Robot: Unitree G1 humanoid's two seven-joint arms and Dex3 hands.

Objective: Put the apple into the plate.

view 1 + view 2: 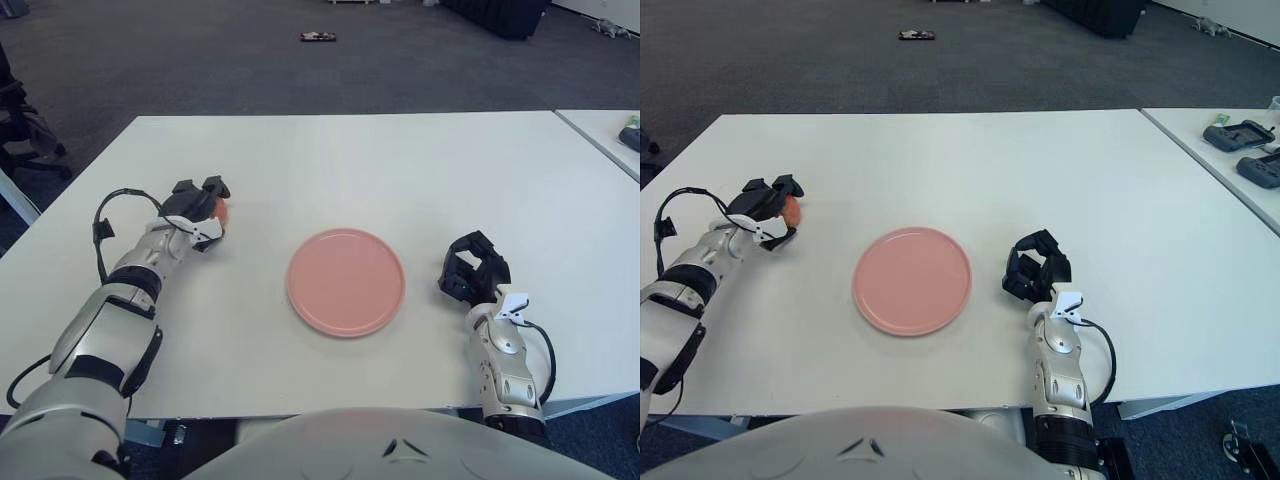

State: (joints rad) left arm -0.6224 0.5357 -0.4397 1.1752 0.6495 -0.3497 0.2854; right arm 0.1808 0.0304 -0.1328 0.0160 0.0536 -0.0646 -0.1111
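- Left of frame centre: left hand (197, 210) has its fingers wrapped around the apple (219, 208), low over the bench (400, 170).
- Plate (345, 281) at centre is bare; carry and release remain.
- Right hand (472, 268), just right of the plate, has its fingers curled and holds nothing.

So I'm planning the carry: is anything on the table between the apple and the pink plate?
Nothing visible: only bare table separates the apple, under the left hand, from the plate.
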